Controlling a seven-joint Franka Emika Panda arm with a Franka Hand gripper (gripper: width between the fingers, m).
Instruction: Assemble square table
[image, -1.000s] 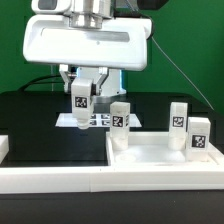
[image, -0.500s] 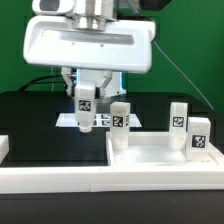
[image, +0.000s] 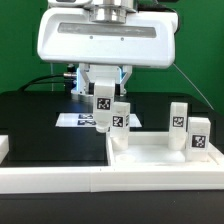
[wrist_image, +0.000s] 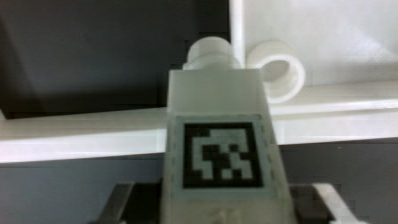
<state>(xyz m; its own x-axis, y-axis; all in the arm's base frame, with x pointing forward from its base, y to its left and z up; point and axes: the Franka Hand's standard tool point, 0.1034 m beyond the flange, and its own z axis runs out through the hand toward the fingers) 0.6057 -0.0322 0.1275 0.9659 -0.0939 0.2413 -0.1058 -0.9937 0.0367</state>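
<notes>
Fingers (image: 102, 102) clamped on tagged leg (image: 102, 108), fingertips visible on either side of it, tabletop (image: 160, 152) cut off at exterior view's right.

A tagged white leg (wrist_image: 222, 130) fills the wrist view, its rounded tip toward the white tabletop (wrist_image: 320, 40)

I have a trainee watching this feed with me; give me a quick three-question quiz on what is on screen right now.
1. True or false: the gripper is empty.
2. In the exterior view, how many legs stand free of the gripper? A) one B) three C) five
3. Fill in: the held leg hangs just to the exterior view's ____ of the nearest standing leg.

Key:
1. False; it is shut on a tagged white leg.
2. B; one near the held leg, two more at the exterior view's right, by the tabletop.
3. left
</notes>
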